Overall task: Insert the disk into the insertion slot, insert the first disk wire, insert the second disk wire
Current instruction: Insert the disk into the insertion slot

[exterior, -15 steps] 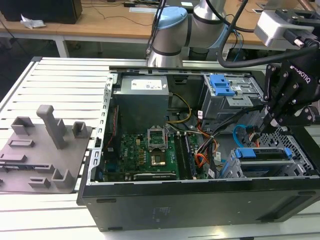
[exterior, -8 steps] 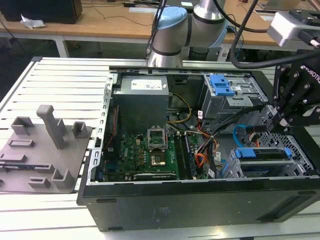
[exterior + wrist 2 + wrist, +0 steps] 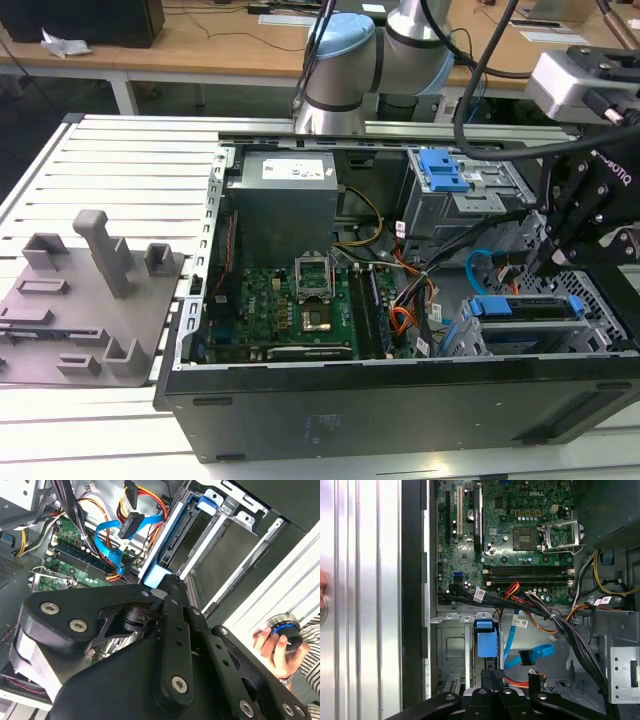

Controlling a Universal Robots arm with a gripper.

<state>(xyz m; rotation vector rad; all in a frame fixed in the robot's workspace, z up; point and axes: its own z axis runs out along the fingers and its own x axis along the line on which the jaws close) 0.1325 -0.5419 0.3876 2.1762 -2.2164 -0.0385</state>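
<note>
Tool [image 3: 493, 672]: clenched, grasping nothing; tip at the end of the disk's blue frame.
Disk [image 3: 486, 641]: standing on edge in the slot [image 3: 451, 649], near the case's front corner.
Step, judged: seating the disk. Push straight, keep the frame square, keep the blue cable [image 3: 532, 655] clear.
Unclear: actual contact, seating depth. Disk connector hidden.

A pale slatted aluminium bench [image 3: 130, 170] spans the exterior view; along the frame's top edge runs a wooden desk [image 3: 200, 55] on white legs.
</note>
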